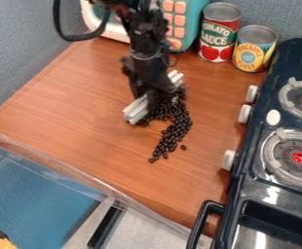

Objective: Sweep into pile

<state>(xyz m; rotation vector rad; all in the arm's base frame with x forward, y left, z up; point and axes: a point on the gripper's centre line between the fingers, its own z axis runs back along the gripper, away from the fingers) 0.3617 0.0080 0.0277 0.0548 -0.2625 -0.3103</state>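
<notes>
Many small black beans [179, 125] lie on the brown wooden tabletop [69, 107], right by your gripper [155, 103]. They make a thick bunch beside and partly under it, then a thinner tail runs down toward the near side of the tabletop. One loose bean [183, 147] sits a little to the right of the tail, apart from the rest. The beans in the tail are close together, and many of them touch.

Your gripper hangs down near the middle of the tabletop. It is closed around a pale bar [136, 110], which pokes out on both sides of it. The bar lies at a slant, with one end low on the left and the other end higher on the right. The beans are mostly on the right and near side of the bar.

At the back, behind the beans, you have a red can [220, 29] with tomatoes on it. A yellow can [253, 51] is just to its right. Left of the red can is a blue-green toy [194, 19] with orange buttons [179, 19]. On the right side is a black toy stove [264, 102] with two round burners [299, 157] and white knobs [228, 160] along its left side.
</notes>
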